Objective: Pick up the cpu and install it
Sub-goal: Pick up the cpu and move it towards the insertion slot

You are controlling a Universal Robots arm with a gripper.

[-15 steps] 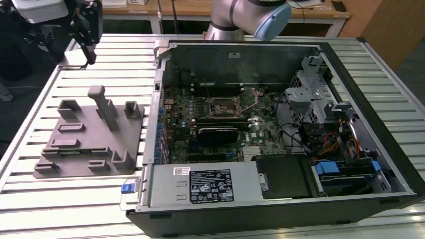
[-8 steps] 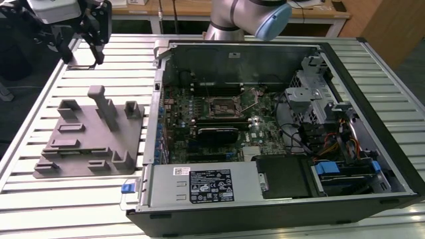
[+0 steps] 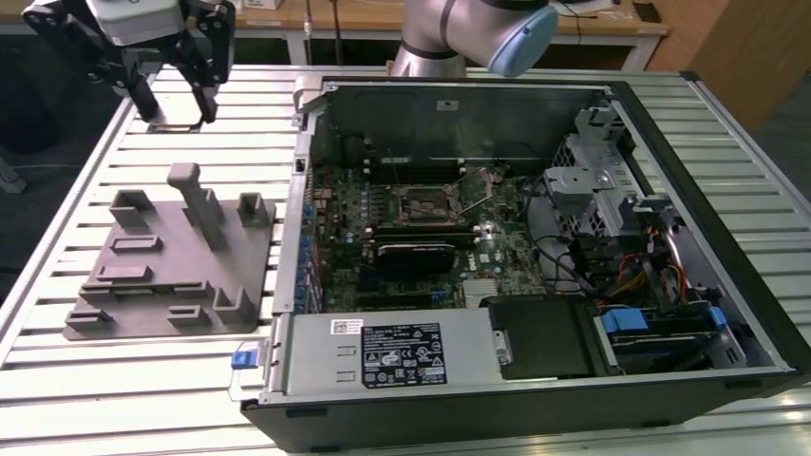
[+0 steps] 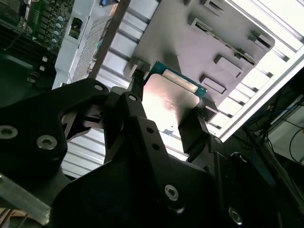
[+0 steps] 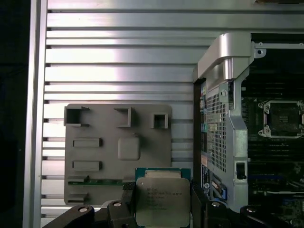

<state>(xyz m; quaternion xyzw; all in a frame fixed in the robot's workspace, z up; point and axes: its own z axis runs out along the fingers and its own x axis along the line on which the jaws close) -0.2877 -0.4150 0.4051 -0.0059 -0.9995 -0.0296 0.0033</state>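
Pincer (image 5: pixel 163 205): clenched on the cpu, one finger at each of two opposite edges, as both wrist views show.
Cpu (image 5: pixel 163 199): held flat with its silvery top facing the first wrist camera, in the air over the desk (image 5: pixel 118 47) and the grey holder (image 5: pixel 118 147), touching neither.
Pincer in the exterior view (image 3: pixel 171 104): at about 10 o'clock from the socket (image 3: pixel 424 201), well apart from it.
Holder (image 3: pixel 165 275): at about 9 o'clock from the open case (image 3: pixel 507 256), just beside its wall.
Socket: inside the case, on the board; it looks bare.
Done: the pick-up, judging by the firm grip.
Left: the whole install, since the cpu is outside the case and not yet in the socket.
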